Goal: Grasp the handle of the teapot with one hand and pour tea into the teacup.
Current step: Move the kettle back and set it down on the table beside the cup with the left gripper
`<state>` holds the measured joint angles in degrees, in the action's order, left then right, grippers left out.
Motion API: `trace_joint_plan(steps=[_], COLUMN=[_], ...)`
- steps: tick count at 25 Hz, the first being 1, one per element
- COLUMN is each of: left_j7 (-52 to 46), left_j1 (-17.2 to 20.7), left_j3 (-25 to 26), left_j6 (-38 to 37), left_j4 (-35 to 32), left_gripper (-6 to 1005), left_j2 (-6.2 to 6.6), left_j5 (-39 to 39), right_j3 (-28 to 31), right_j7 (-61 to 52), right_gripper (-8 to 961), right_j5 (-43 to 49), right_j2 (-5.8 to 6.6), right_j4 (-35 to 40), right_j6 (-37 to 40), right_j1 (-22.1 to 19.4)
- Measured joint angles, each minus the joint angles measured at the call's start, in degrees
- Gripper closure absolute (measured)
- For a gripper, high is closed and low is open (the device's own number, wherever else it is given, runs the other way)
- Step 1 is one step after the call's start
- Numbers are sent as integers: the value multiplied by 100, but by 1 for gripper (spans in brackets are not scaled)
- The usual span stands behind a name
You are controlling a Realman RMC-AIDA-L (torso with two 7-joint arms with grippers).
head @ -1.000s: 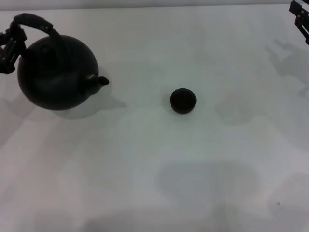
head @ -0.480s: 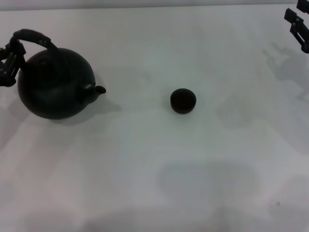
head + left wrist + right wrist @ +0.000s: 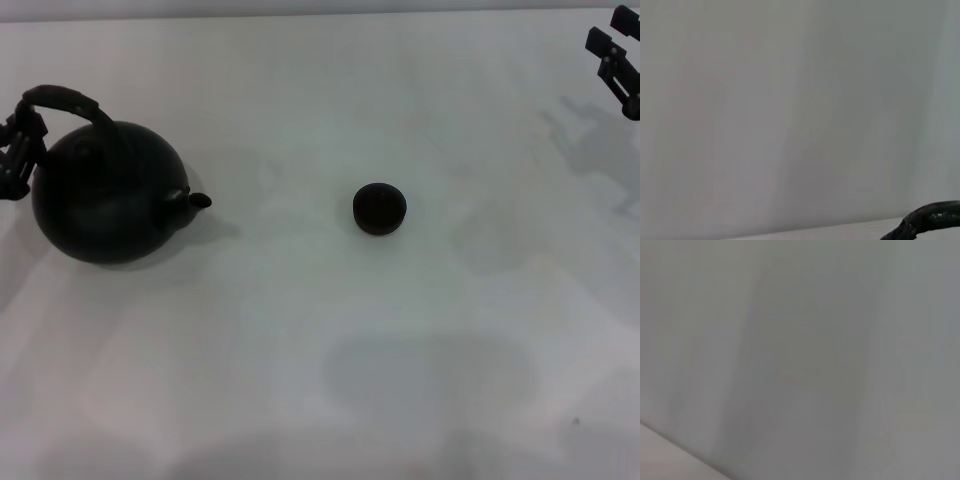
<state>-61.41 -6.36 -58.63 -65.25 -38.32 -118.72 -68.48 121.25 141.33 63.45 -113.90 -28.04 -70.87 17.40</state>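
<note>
The black teapot is at the table's far left, upright, with its stubby spout pointing right toward the teacup. Its arched handle rises over the top. My left gripper is at the left edge and shut on the handle's left end. A piece of the handle shows in the left wrist view. The small black teacup stands near the table's middle, well right of the spout. My right gripper hangs at the far right back, away from both.
The white table carries only the teapot and the teacup. Soft shadows lie on it at the front middle and far right. The right wrist view shows a plain grey surface and a corner of the table.
The teapot has moved down and slightly left, with its spout dropping lower. My left gripper moved with it. The right gripper shifted a little at the top right. The teacup has not moved.
</note>
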Motion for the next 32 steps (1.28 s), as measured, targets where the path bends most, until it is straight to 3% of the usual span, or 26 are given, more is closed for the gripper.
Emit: trace_joint_plan(steps=[22, 30, 32], left_j7=[114, 119, 118], left_j1=[-33, -32, -32], left_j3=[148, 215, 265], left_j6=[30, 64, 74], left_j4=[282, 285, 297], left_gripper=[837, 807, 761], left_j2=[7, 1, -6], left_j5=[17, 28, 28], right_j3=[4, 4, 4], right_j7=[9, 9, 9], right_gripper=[636, 635, 635], right_j5=[0, 0, 0], right_j2=[0, 0, 0], right_j4=[63, 62, 63], right_j6=[-156, -156, -156], right_j1=[-36, -35, -36])
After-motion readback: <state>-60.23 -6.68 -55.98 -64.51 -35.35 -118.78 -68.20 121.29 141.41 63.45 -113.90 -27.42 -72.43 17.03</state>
